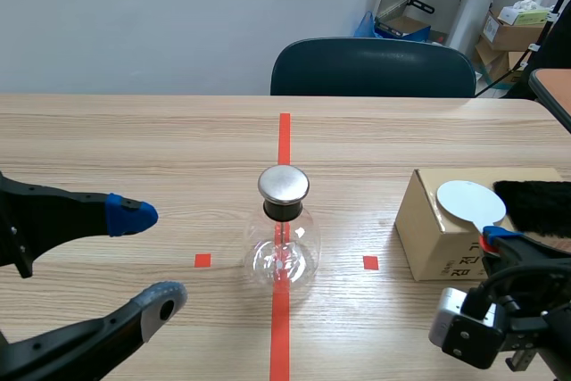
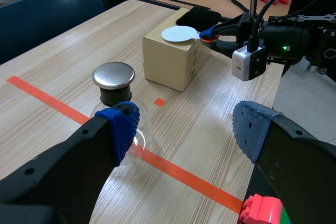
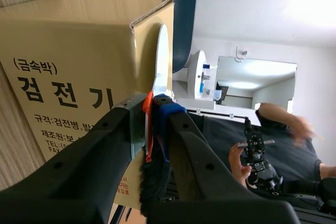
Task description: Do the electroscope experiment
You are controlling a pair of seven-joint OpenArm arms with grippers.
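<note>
On one box [image 1: 426, 231], one disc [image 1: 470, 200] (right jaws gripping), one flask [image 1: 284, 254] nearby

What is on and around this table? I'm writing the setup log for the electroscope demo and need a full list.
table: 1, light wood, runs across the scene
electroscope flask: 1, clear glass with a silver cap, at the table's middle
cardboard box: 1, tan, on the table by the right arm
disc: 1, white with an orange-red handle, lying on the box top
fur cloth: 1, black, on the box top beyond the disc
toy brick: 1, red and green, low beside a left gripper finger
chair: 1, dark teal, across the table
left gripper: 1, black with blue pads, open, beside the flask
right gripper: 1, black, shut on the disc's handle
</note>
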